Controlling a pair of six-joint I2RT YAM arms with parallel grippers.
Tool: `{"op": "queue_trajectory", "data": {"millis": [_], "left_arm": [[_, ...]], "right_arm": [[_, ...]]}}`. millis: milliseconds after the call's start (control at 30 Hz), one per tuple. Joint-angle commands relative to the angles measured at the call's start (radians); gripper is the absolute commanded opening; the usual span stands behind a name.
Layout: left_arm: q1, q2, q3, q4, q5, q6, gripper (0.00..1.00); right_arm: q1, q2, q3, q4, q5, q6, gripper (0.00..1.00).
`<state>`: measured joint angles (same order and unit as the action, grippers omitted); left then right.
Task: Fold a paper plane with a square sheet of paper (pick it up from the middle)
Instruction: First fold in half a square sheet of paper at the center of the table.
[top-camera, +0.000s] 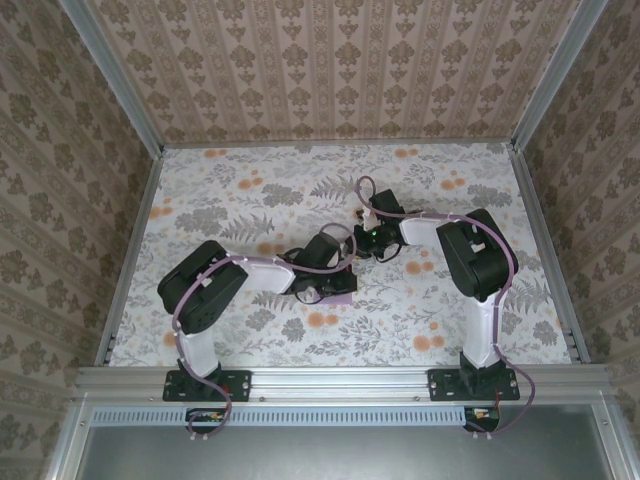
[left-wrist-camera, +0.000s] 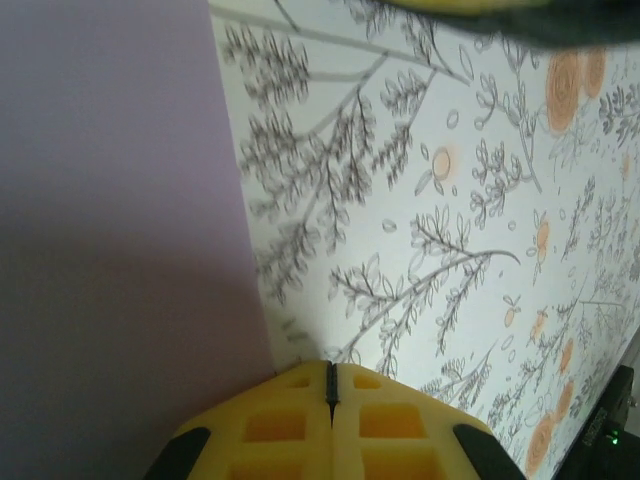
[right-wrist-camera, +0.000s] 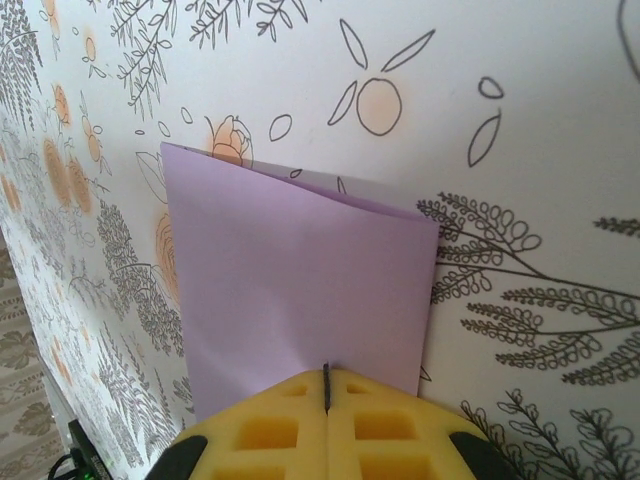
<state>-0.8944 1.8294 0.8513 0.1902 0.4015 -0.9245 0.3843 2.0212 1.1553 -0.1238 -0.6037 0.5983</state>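
Observation:
The lavender sheet of paper lies on the floral tabletop folded over, with an under-layer edge peeking out along its far side. My right gripper is shut, its yellow fingertips meeting over the sheet's near edge; whether they pinch the paper I cannot tell. In the left wrist view the paper covers the left side, and my left gripper is shut with its tip on the tabletop just right of the paper's edge. From above, both grippers meet mid-table, a strip of paper showing beneath them.
The floral tabletop has open room on all sides of the arms. Aluminium rails and patterned walls bound it. The right gripper's yellow finger shows at the top edge of the left wrist view.

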Motion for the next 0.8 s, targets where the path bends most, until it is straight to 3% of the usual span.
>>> {"op": "queue_trajectory", "data": {"millis": [0, 500, 600, 700, 767], "left_arm": [[-0.045, -0.025, -0.065, -0.083, -0.003, -0.050, 0.00], [-0.101, -0.122, -0.170, 0.001, -0.070, -0.129, 0.00], [-0.044, -0.183, -0.149, -0.035, -0.046, -0.088, 0.02], [0.041, -0.282, -0.116, -0.152, -0.041, -0.012, 0.11], [0.114, -0.346, -0.100, -0.241, -0.045, 0.051, 0.22]], "right_arm": [[-0.007, 0.067, 0.004, -0.066, 0.084, -0.006, 0.00], [-0.013, 0.046, 0.003, -0.069, 0.064, -0.020, 0.00], [-0.011, 0.011, 0.012, -0.075, 0.045, -0.023, 0.00], [-0.010, -0.043, 0.020, -0.090, 0.034, -0.011, 0.00], [-0.006, -0.079, 0.021, -0.101, 0.037, 0.002, 0.00]]}}
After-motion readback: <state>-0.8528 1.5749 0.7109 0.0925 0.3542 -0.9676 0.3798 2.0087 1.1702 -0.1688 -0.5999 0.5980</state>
